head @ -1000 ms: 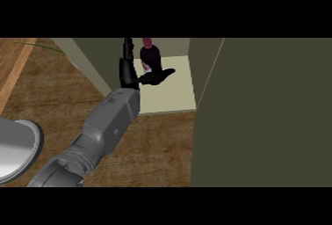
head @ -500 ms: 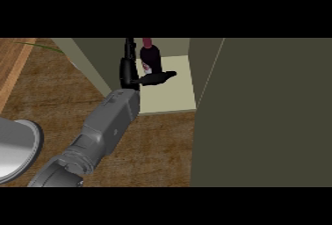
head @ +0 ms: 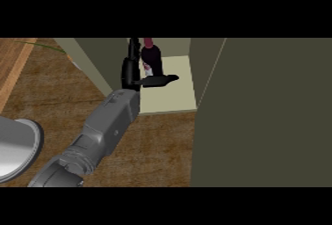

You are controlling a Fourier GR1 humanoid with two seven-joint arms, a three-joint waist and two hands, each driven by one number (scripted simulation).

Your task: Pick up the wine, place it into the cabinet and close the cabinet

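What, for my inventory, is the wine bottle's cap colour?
Pinkish red cap on the wine bottle; head view.

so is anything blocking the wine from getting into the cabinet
Nothing visible does. The wine bottle is already inside the cabinet, with the left robot hand right beside it and the door open to the right.

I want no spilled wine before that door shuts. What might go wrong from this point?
1. The left hand lies right against the wine bottle on the cabinet shelf. Drawing it back carelessly may catch the bottle and tip it.
2. The forearm reaches through the opening, and the cabinet door stands open at the right. Swinging the door before the arm is out would likely strike it.
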